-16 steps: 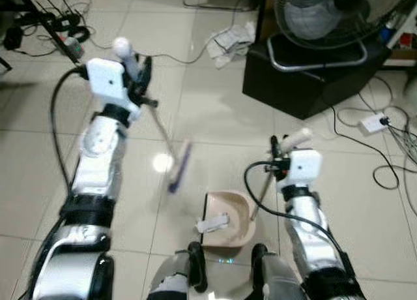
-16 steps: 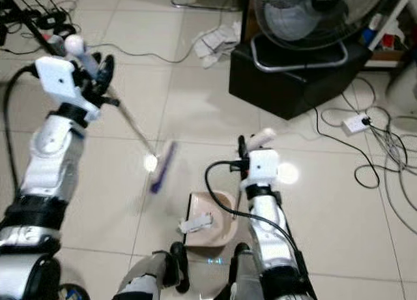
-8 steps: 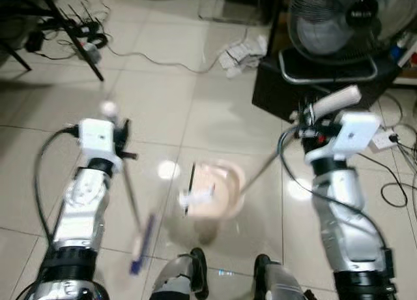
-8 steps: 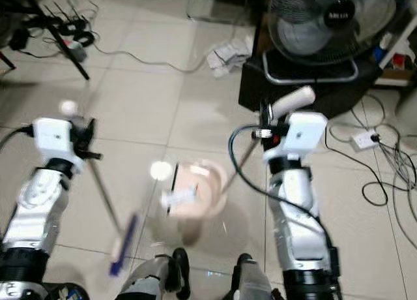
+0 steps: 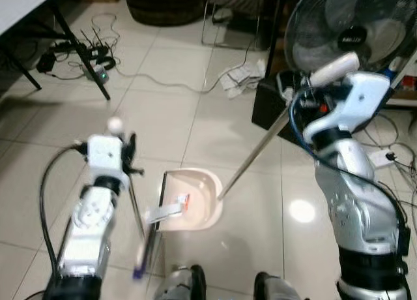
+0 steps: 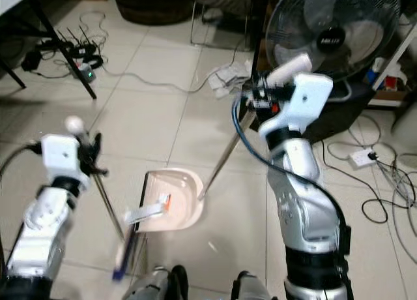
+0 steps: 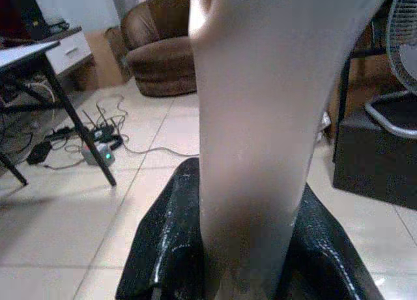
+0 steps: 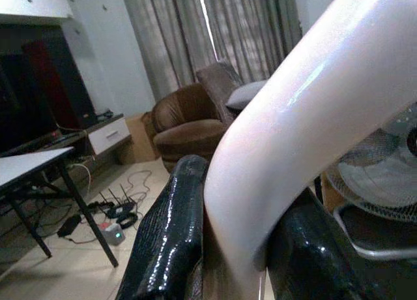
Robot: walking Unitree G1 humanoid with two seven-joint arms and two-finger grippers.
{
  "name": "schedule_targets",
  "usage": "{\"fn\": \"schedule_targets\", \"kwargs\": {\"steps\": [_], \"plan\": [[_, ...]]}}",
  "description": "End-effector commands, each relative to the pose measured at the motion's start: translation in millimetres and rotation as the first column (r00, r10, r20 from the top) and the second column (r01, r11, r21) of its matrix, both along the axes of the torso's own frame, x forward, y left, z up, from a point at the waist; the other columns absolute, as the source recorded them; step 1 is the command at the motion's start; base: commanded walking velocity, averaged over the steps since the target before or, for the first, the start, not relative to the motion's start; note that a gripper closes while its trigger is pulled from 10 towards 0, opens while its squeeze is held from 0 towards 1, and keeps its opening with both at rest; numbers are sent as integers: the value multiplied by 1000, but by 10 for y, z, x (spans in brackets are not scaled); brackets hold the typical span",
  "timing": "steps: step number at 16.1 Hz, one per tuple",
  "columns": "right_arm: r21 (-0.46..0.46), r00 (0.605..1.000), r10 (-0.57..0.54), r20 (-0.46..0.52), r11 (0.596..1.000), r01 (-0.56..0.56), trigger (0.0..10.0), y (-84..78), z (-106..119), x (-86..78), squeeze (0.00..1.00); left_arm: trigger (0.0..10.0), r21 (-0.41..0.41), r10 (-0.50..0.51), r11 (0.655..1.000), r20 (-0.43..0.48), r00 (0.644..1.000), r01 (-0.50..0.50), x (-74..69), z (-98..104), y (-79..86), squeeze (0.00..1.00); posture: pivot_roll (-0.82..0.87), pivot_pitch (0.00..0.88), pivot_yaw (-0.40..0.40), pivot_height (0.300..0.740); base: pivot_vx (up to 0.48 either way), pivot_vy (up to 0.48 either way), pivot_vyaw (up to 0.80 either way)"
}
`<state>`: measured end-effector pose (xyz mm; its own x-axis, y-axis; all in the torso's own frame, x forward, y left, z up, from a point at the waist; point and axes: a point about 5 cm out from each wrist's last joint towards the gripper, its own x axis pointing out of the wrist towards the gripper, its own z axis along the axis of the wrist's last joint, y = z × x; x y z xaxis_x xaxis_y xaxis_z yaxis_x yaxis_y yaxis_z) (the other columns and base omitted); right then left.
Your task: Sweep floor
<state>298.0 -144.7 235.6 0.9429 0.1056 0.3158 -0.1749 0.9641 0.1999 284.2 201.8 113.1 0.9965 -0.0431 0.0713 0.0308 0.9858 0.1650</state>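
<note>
Tiled floor (image 5: 195,117), cables and a power strip (image 5: 98,72) far left, standing fan (image 5: 352,32) on a dark base far right, crumpled paper (image 5: 244,75) beside that base.

Right pincer (image 5: 313,101), raised high, is clamped round the pale grip of the dustpan (image 5: 189,205). Its long rod runs diagonally from the pincer down and toward the robot's left to the pan, which is held up off the floor with its open mouth facing the robot's left. A white scrap (image 5: 166,213) lies across the mouth.

Left pincer (image 5: 127,160) is closed round the broom (image 5: 140,228) handle. Handle is near upright, knob on top, blurred blue head at the floor just beside the pan mouth, long axis roughly parallel to the lip.

Risks, as judged:
- Pan held from far up a slanted rod. A broom push could shift or tip it, and debris would pass under the lip.
- The scrap sits half in. A hard stroke may flick it out.
- Cables nearby could snag the broom head on a wide stroke.
</note>
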Motion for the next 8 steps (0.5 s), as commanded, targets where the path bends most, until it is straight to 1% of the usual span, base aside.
{"fn": "schedule_targets", "kwargs": {"steps": [1, 4, 7, 8], "plan": [[40, 998, -15, 67, 999, 13, 10000, -28, 220, -50, 0, 10000, 30, 4, 1000, 28, 1000, -5, -50, 65, -13, 0, -1, 79, 111, 740, 0, -416, 0], [77, 998, -9, 64, 997, 4, 10000, -10, 286, -39, 0, 10000, 31, 5, 1000, 15, 1000, -5, -111, 36, -26, 0, 5, 70, 109, 740, 0, -416, 0], [102, 999, -25, 41, 995, 20, 10000, -25, 263, -27, 0, 10000, 27, 4, 1000, 14, 1000, -4, -99, 48, -43, 0, 6, 57, 113, 740, 0, -417, 0], [103, 999, -26, 39, 994, 22, 10000, -26, 259, -25, 0, 10000, 13, 1, 1000, 16, 1000, -1, -92, 47, -50, 0, 5, 53, 115, 740, 0, 0, 0]]}}
